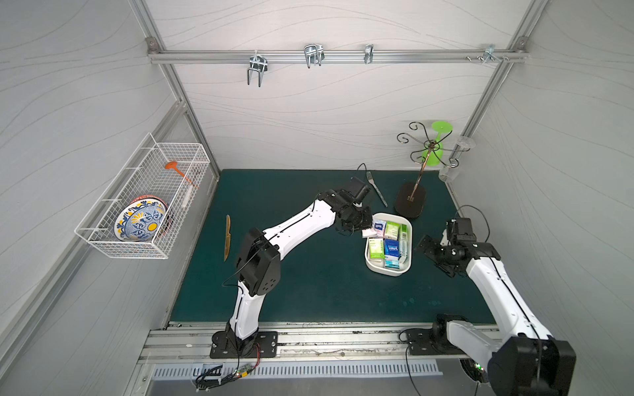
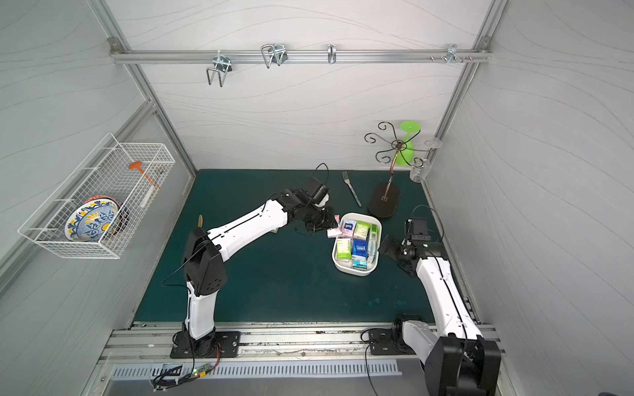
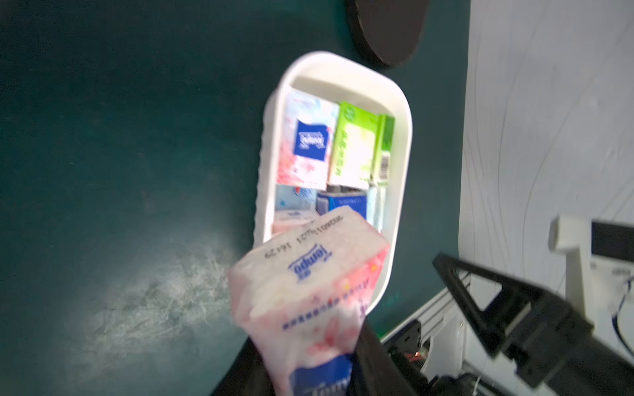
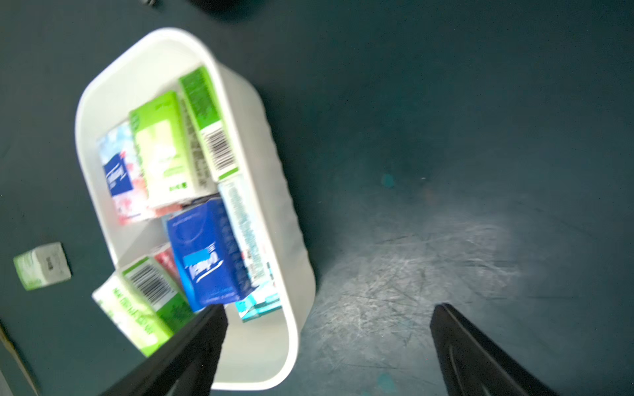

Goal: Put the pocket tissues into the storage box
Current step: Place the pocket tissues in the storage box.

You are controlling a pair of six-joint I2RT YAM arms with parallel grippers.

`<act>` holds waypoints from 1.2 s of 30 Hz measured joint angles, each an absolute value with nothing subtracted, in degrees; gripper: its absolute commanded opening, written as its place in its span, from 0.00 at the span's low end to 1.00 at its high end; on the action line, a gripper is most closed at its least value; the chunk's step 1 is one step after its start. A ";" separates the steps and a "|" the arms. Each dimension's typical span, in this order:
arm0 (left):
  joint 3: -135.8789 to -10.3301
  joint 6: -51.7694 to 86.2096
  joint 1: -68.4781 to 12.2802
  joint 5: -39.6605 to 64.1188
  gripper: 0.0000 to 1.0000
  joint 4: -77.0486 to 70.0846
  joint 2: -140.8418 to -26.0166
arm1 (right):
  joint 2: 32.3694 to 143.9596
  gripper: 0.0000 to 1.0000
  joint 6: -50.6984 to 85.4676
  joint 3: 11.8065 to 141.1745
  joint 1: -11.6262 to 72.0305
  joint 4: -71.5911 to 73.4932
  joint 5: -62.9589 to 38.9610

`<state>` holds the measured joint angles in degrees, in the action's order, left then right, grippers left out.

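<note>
The white storage box [image 1: 387, 273] [image 2: 355, 273] stands on the green mat right of centre, with several pocket tissues in it: green [image 1: 392, 229], dark blue [image 1: 391, 247], pink and light blue. My left gripper [image 1: 364, 229] [image 3: 315, 370] is shut on a pink packet [image 1: 369, 233] [image 3: 308, 281], which hangs over the box's left rim [image 3: 343, 63]. On the box's right side my right gripper [image 1: 434, 257] [image 4: 329, 308] is open and holds nothing. One finger reaches above the box's near corner [image 4: 288, 343]. In the right wrist view a green packet [image 4: 43, 265] lies on the mat outside the box.
Behind the box lie a fork [image 1: 377, 190] and the dark oval base of a wire glass stand [image 1: 410, 204] with a green glass [image 1: 437, 144]. A yellowish knife [image 1: 227, 236] lies at the mat's left. A wire basket [image 1: 144, 205] with plates hangs on the left wall.
</note>
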<state>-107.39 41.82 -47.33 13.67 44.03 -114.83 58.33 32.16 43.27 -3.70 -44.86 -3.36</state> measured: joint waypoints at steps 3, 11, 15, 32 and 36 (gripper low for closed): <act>-111.74 38.41 -50.98 13.06 0.33 46.41 -115.44 | 57.10 0.99 32.77 41.19 -9.23 -45.34 -5.15; -120.68 32.93 -56.84 12.40 0.33 48.73 -122.23 | 53.06 0.99 33.10 39.48 -14.13 -47.35 -8.08; -122.67 31.99 -58.00 12.16 0.32 48.60 -127.63 | 52.10 0.99 33.52 39.48 -14.63 -48.07 -8.88; -129.43 32.97 -58.28 8.69 0.65 48.62 -136.11 | 47.88 0.98 33.65 40.53 -14.87 -48.56 -15.73; -129.19 33.50 -58.15 8.27 0.73 48.58 -135.48 | 47.70 0.98 32.99 42.94 -13.96 -48.51 -16.64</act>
<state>-129.19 33.50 -58.15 8.27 48.58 -135.48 47.70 32.99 42.94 -13.96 -48.51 -16.64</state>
